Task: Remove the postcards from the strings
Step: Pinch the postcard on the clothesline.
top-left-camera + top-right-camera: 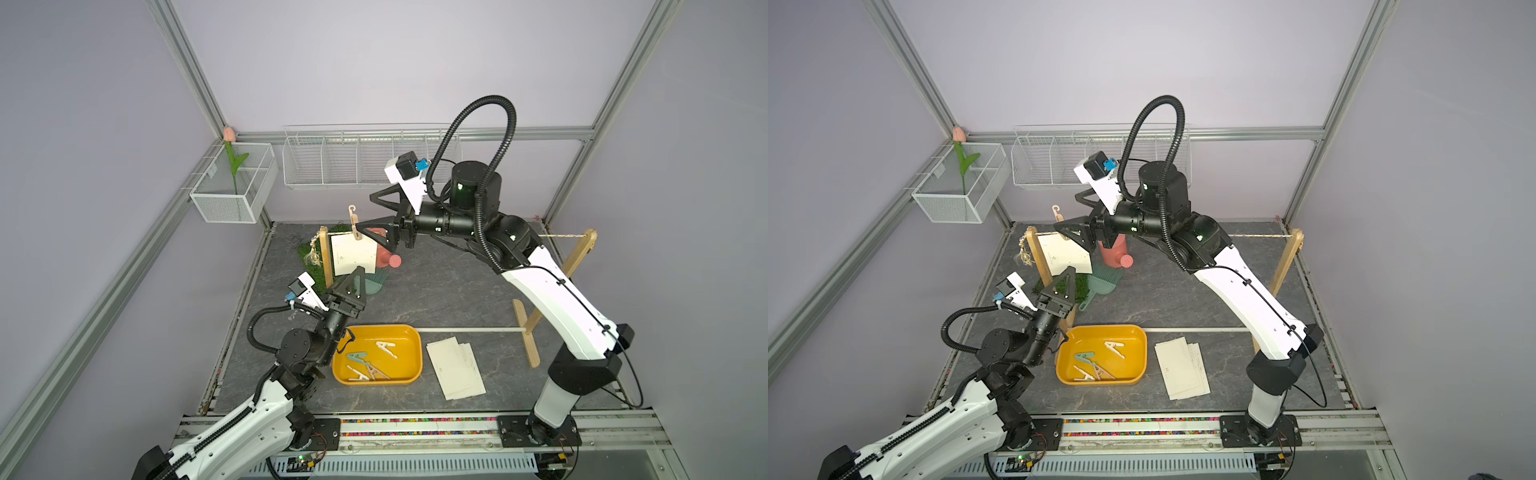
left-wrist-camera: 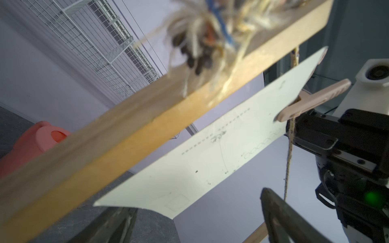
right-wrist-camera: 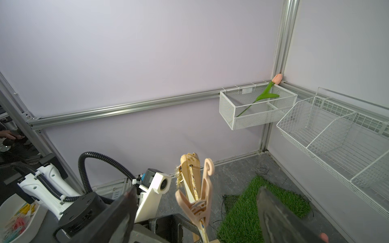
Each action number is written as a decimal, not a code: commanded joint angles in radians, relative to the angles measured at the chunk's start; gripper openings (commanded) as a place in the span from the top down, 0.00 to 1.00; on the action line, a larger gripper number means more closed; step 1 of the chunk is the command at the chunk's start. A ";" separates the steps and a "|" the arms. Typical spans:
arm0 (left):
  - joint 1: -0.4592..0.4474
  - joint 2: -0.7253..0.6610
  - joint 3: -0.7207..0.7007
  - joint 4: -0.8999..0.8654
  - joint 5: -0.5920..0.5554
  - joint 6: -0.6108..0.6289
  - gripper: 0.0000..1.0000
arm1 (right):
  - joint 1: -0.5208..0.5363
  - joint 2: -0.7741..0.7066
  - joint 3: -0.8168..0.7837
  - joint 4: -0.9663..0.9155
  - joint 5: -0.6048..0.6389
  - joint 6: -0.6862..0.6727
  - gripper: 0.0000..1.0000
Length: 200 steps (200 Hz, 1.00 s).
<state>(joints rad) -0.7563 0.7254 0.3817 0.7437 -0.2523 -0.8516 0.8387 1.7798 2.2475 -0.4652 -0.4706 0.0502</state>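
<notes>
Cream postcard (image 1: 354,255) hangs pinned to the string (image 1: 561,236) in both top views, with other postcards (image 1: 457,370) stacked on the table (image 1: 436,291). Left wrist view: the left end effector (image 2: 197,198) gapes around its lower edge. Right wrist view: the right end effector (image 3: 196,187) is spread wide, straddling the clothespin (image 3: 202,207), seemingly without touching it.
</notes>
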 commanded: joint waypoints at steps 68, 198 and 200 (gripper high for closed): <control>0.007 -0.137 -0.079 -0.064 0.031 -0.072 0.44 | -0.021 0.107 0.110 -0.078 -0.085 0.039 0.04; 0.006 -0.251 -0.098 -0.188 0.025 -0.087 1.00 | -0.023 0.155 0.156 -0.073 -0.107 0.051 0.16; 0.006 -0.251 -0.098 -0.188 0.024 -0.087 1.00 | -0.024 0.156 0.156 -0.072 -0.109 0.052 0.16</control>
<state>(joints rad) -0.7528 0.4858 0.2913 0.5701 -0.2268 -0.9249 0.8196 1.9236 2.3756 -0.5476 -0.5495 0.0952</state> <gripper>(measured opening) 0.047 0.857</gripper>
